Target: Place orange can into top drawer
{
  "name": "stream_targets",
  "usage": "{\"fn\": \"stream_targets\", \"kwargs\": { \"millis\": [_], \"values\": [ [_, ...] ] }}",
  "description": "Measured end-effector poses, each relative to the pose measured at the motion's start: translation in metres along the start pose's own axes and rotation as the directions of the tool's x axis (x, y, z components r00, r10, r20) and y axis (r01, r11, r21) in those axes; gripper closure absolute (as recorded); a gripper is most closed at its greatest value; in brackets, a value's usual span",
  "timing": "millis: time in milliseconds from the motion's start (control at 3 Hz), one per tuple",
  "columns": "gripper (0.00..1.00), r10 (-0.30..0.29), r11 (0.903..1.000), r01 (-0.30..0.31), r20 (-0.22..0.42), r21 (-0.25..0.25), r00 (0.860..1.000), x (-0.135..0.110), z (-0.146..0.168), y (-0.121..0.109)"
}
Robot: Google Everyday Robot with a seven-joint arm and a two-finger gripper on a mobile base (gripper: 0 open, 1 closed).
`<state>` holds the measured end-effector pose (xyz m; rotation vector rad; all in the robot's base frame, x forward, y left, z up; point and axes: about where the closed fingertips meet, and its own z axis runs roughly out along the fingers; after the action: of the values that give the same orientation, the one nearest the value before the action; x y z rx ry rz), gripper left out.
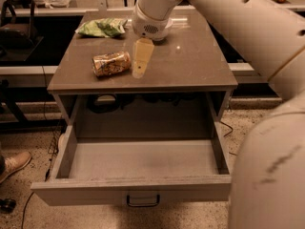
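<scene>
The orange can (111, 63) lies on its side on the left part of the cabinet top (190, 66). My gripper (141, 60) hangs from the white wrist just right of the can, low over the surface and close beside it, holding nothing I can see. The top drawer (138, 190) is pulled far out below the cabinet top, its inside bare, with its small dark handle (143, 200) at the front centre.
A green snack bag (101, 27) lies at the back left of the cabinet top. My large white arm (267, 128) fills the right side of the view. A shoe (14, 163) and cables (50, 147) are on the floor to the left.
</scene>
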<state>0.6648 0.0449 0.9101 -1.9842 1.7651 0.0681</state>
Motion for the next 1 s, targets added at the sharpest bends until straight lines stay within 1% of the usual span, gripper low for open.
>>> {"fn": "stream_targets", "kwargs": {
  "millis": [333, 667, 1000],
  "values": [
    [0.00, -0.010, 0.9996, 0.010, -0.010, -0.025, 1.000, -0.006, 0.034, -0.016],
    [0.00, -0.027, 0.9987, 0.027, -0.011, -0.042, 1.000, -0.015, 0.056, -0.026],
    [0.00, -0.060, 0.9959, 0.060, -0.002, -0.069, 0.998, -0.032, 0.077, -0.032]
  ]
}}
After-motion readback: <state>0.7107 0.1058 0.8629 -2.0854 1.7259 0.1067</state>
